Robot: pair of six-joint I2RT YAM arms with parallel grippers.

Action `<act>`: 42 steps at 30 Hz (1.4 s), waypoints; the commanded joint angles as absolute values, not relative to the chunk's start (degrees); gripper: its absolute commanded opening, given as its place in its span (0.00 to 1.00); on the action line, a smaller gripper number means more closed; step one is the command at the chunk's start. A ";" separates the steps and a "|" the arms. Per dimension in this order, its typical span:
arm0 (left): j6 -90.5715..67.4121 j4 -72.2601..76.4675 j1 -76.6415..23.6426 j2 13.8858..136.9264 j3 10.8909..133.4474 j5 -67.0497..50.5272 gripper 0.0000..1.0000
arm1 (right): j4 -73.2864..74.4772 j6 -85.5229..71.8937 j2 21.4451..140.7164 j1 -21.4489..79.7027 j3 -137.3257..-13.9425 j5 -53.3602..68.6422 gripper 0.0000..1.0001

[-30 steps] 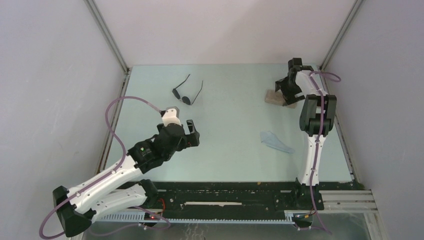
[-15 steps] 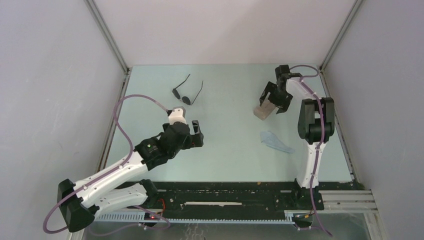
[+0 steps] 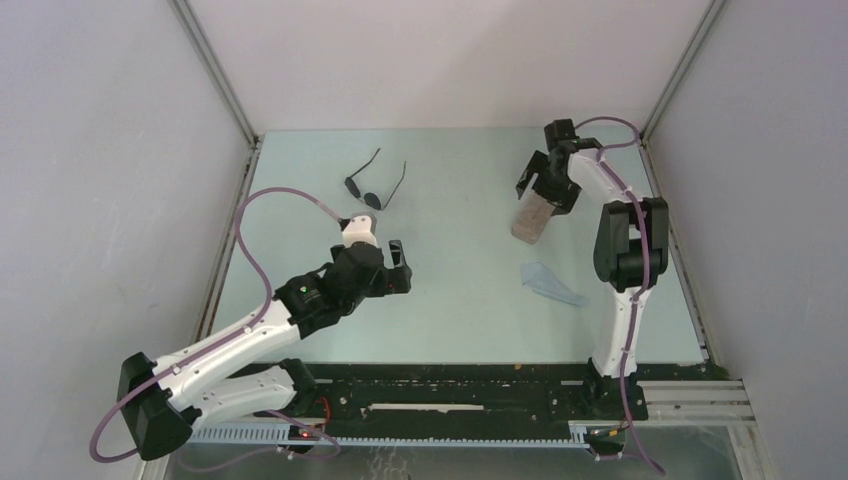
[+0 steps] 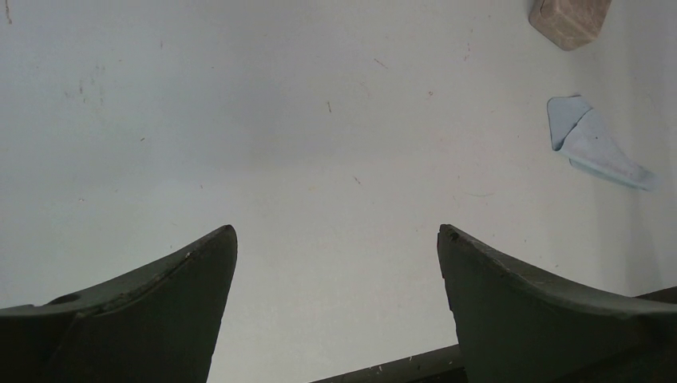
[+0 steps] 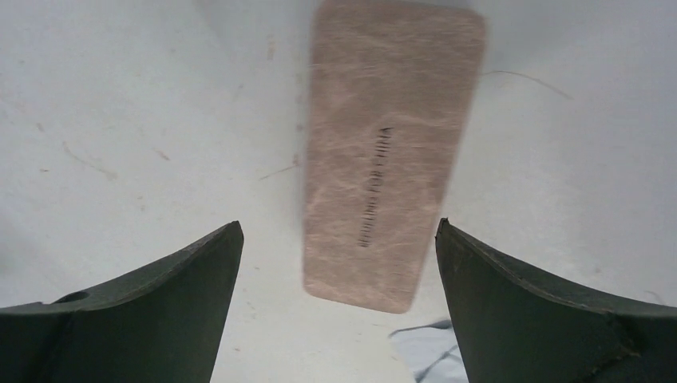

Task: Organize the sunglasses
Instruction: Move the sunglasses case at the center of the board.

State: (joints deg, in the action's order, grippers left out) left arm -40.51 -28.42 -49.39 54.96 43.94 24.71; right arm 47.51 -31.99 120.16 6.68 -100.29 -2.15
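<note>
My left arm reached low and slantwise from its base at the near left toward the middle of the table, elbow bent. My left claw pointed right with its jaws spread as wide as they go, holding nothing; from that wrist only bare table showed between the fingers. My right arm stood tall at the right side and folded over toward the far end, wrist turned down. My right claw hung over the case, jaws fully apart. From that wrist the case lay lengthwise in the gap with table showing on both sides of it, not gripped. I counted two arms, one pair of sunglasses, one brownish oblong case, shut, and one light blue cloth. The sunglasses lay at the far left of the table, temples unfolded, beyond my left claw and well apart from the case. The cloth lay crumpled just nearer than the case.
</note>
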 commanded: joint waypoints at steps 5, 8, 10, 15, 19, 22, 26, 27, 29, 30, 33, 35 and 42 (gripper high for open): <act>-39.55 -27.16 -49.75 53.34 43.87 24.70 1.00 | 48.70 -38.77 124.86 9.27 -103.63 -9.57 1.00; -39.33 -26.81 -49.74 53.50 43.87 24.23 1.00 | 49.13 -39.29 124.59 9.76 -103.42 -11.11 1.00; -38.97 -26.42 -49.75 53.65 44.00 23.77 1.00 | 48.97 -39.11 123.89 10.36 -102.89 -12.48 1.00; -38.76 -26.20 -49.77 54.18 44.15 23.27 1.00 | 48.07 -39.58 121.51 11.22 -99.95 -15.33 1.00; -38.53 -25.85 -49.70 54.56 44.07 22.80 1.00 | 48.18 -39.14 121.43 10.66 -98.51 -16.40 1.00; -38.24 -25.85 -49.77 54.66 44.18 23.07 1.00 | 48.77 -38.90 122.02 10.46 -98.12 -16.82 1.00; -38.06 -25.89 -49.75 54.84 44.28 23.24 1.00 | 46.97 -38.82 121.37 10.46 -95.90 -15.70 1.00; -38.10 -25.87 -49.70 54.89 44.30 23.31 1.00 | 46.74 -38.78 121.28 10.46 -95.55 -15.62 1.00; -38.29 -25.84 -49.75 54.97 44.25 23.23 1.00 | 46.39 -38.61 121.22 10.25 -94.94 -15.09 1.00; -38.46 -25.84 -49.78 54.89 44.21 23.13 1.00 | 45.94 -38.52 121.23 10.09 -94.47 -14.37 1.00; -38.84 -25.75 -49.79 54.93 43.89 23.08 1.00 | 43.79 -38.83 120.27 9.10 -91.89 -11.74 1.00; -39.00 -25.76 -49.75 54.84 43.77 23.05 1.00 | 42.16 -38.85 119.09 8.44 -90.02 -10.09 1.00; -38.85 -25.75 -49.75 54.84 43.68 23.01 1.00 | 39.81 -37.81 115.29 6.85 -86.11 -6.48 1.00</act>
